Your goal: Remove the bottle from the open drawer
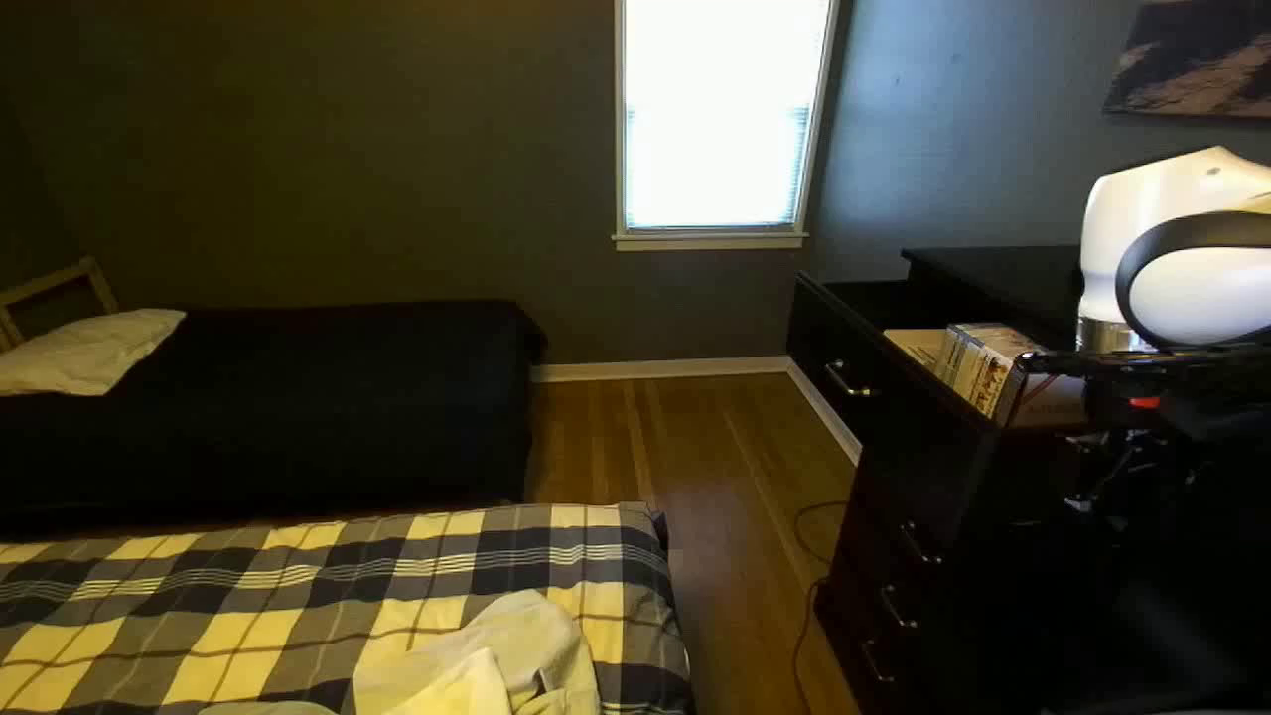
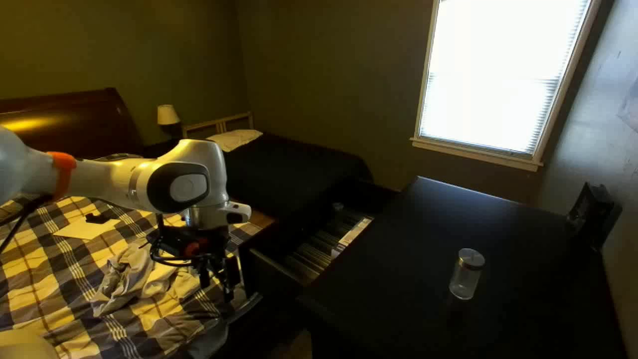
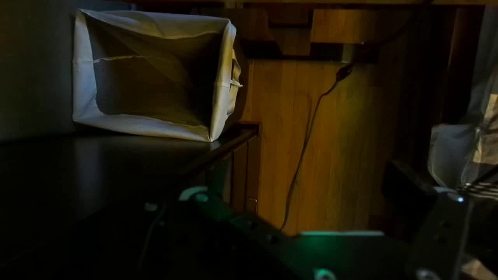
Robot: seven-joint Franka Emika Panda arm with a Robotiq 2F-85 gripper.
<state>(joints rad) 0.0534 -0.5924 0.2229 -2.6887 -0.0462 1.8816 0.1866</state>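
Note:
The drawer [image 1: 899,417] is open at the top of the black dresser and also shows in an exterior view [image 2: 276,264]. Rows of upright cases [image 1: 978,367] stand in it; they also show in an exterior view [image 2: 309,259]. A clear bottle [image 2: 467,279] with a metallic lid stands upright on the dresser top, well apart from the gripper. My gripper [image 2: 218,286] hangs pointing down beside the drawer, over the gap by the plaid bed. In the wrist view the jaws [image 3: 311,175] are wide apart with only floor between them. The drawer's rear part is partly hidden.
A white fabric basket [image 3: 220,89] stands beside the dark dresser. A cable [image 3: 299,167] lies on the wooden floor. A dark object [image 2: 593,214] stands by the wall. The plaid bed [image 2: 45,259] with crumpled cloth [image 2: 144,279] is beside the arm.

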